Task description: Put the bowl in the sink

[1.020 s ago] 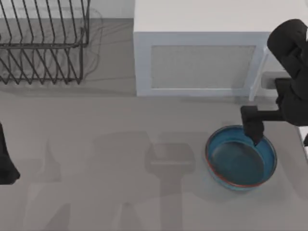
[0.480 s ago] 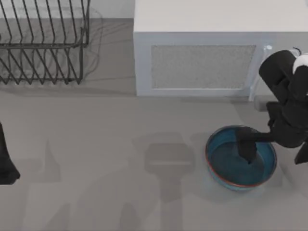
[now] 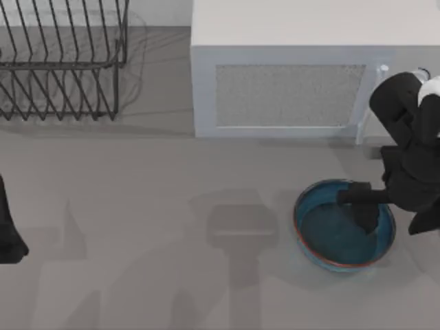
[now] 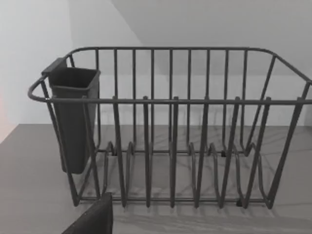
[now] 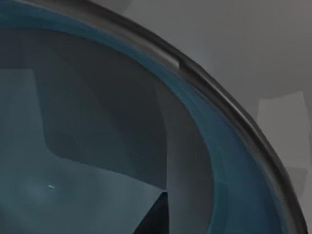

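The right gripper hangs low inside the bowl, by its right-hand wall; whether its fingers are parted or closed I cannot tell. From the left: the left arm is parked at the frame's left edge, a dish rack fills the upper left, a microwave sits upper centre, and the bowl rests on the table at lower right. Nothing is lifted yet; gripping, carrying and placing appear to remain.

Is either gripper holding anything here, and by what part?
Cannot be told. The right gripper is down inside the bowl, near its right-hand rim, but no grip shows. The left arm is parked at the table's left edge.
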`<state>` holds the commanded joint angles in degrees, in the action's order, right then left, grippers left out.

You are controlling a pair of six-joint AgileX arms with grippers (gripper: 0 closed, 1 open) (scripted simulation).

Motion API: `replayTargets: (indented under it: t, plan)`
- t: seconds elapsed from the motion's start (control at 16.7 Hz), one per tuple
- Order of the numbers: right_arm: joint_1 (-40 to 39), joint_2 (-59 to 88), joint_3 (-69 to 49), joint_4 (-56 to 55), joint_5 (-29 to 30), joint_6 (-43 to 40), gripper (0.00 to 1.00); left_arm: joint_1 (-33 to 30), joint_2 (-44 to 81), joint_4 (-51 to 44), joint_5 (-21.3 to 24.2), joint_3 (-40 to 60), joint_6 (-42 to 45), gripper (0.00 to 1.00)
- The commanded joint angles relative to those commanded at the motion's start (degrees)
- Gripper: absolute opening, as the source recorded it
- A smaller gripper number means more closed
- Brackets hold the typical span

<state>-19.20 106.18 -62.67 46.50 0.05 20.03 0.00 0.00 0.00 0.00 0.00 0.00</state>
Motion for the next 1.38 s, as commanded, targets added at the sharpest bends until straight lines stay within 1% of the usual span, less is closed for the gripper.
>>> replayTargets:
  t: [0.36, 0.42, 1.02, 1.2, 1.38]
  plan:
    - [0.00, 0.00, 0.00, 0.00, 0.00, 0.00, 0.02, 0.00, 0.00, 0.00, 0.00, 0.00, 0.00, 1.00]
    - [0.00, 0.00, 0.00, 0.00, 0.00, 0.00, 0.00, 0.00, 0.00, 0.00, 0.00, 0.00, 0.00, 1.00]
    - [-0.07, -0.21, -0.92, 0.93, 0.05, -0.08, 0.00, 0.00, 0.00, 0.00, 0.00, 0.00, 0.00, 1.00]
    - [-0.21, -1.14, -6.26, 6.84, 0.05, -0.19, 0.00, 0.00, 0.00, 0.00, 0.00, 0.00, 0.00, 1.00]
    - [-0.04, -2.91, -13.81, 17.79, 0.04, -0.20, 0.00, 0.00, 0.00, 0.00, 0.00, 0.00, 0.00, 1.00]
